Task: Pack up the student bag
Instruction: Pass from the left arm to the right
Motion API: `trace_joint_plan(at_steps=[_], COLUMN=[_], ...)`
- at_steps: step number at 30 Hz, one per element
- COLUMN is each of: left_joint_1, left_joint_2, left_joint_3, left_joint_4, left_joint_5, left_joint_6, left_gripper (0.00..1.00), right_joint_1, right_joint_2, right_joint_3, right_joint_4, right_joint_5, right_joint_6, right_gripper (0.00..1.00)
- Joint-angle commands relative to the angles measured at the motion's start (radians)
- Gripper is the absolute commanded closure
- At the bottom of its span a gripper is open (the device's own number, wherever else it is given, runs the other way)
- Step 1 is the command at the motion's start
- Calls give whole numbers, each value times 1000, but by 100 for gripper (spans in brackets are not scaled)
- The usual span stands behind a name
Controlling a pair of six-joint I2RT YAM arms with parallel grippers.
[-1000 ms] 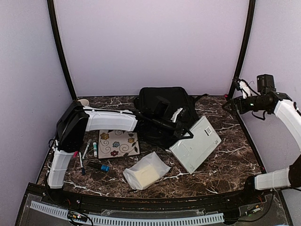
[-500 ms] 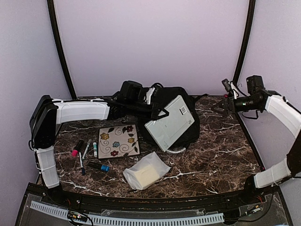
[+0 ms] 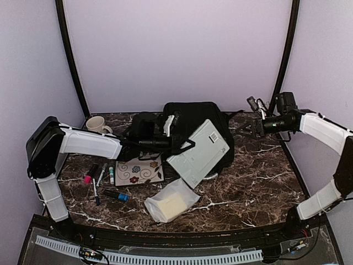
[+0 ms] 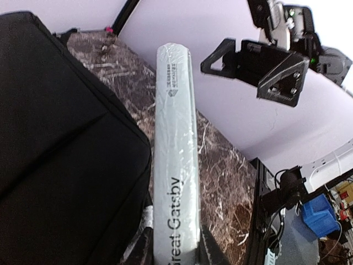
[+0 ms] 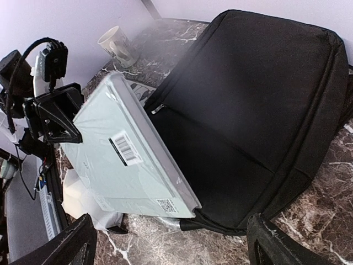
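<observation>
Overhead view of a dark marbled table (image 3: 259, 176) with two white robot arms that I am driving remotely. The student bag (image 3: 196, 117), large, black and soft, lies flat at the back centre of the table. I can see no open mouth on it from any camera.

The left gripper (image 3: 185, 148) pinches a pale grey book (image 3: 199, 153) wrapped in clear film, its jaws clamped on the book's left edge. The book tilts, overlapping the front of the bag. The right gripper (image 3: 246, 130) hangs just right of the bag with its jaws spread wide and nothing between them.

As I judge it, the step in hand is getting the book into the bag. To do it well I would hold the book steady and lifted off the fabric. I would bring the right gripper to the book's free edge to take it over from the left, open a wide gap in the bag, then slide the book in narrow edge first. The film looks slippery, so I would keep a firm grip.

Readable writing: the spine, seen from the left wrist, says "Great Gatsby", and the smaller print near its far end is too fine to read. The cover carries a white barcode sticker and a small square code by one corner.

Also on the table are a cream mug (image 3: 98, 124), a flower-patterned tile (image 3: 139, 168), loose markers (image 3: 99, 176) and a plastic pouch (image 3: 171, 200)
</observation>
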Motion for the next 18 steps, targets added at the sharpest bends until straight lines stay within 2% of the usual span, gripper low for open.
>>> trace_joint_plan(at_steps=[1, 5, 11, 18], left_joint_1=[2, 2, 2, 3], left_joint_2=[-162, -156, -86, -35], left_joint_3=[-33, -66, -60, -27], left_joint_4=[413, 597, 838, 903], left_joint_5=[-88, -139, -206, -255], left_joint_6=[-48, -99, -198, -262], left_gripper=[100, 100, 100, 100], right_joint_1=[4, 19, 83, 171], right_joint_2=[37, 80, 92, 139], right_joint_3=[-15, -15, -33, -62], right_joint_4=[128, 180, 467, 757], right_joint_5=[-95, -172, -275, -332], right_joint_6=[146, 212, 449, 676], right_gripper=[6, 5, 5, 4])
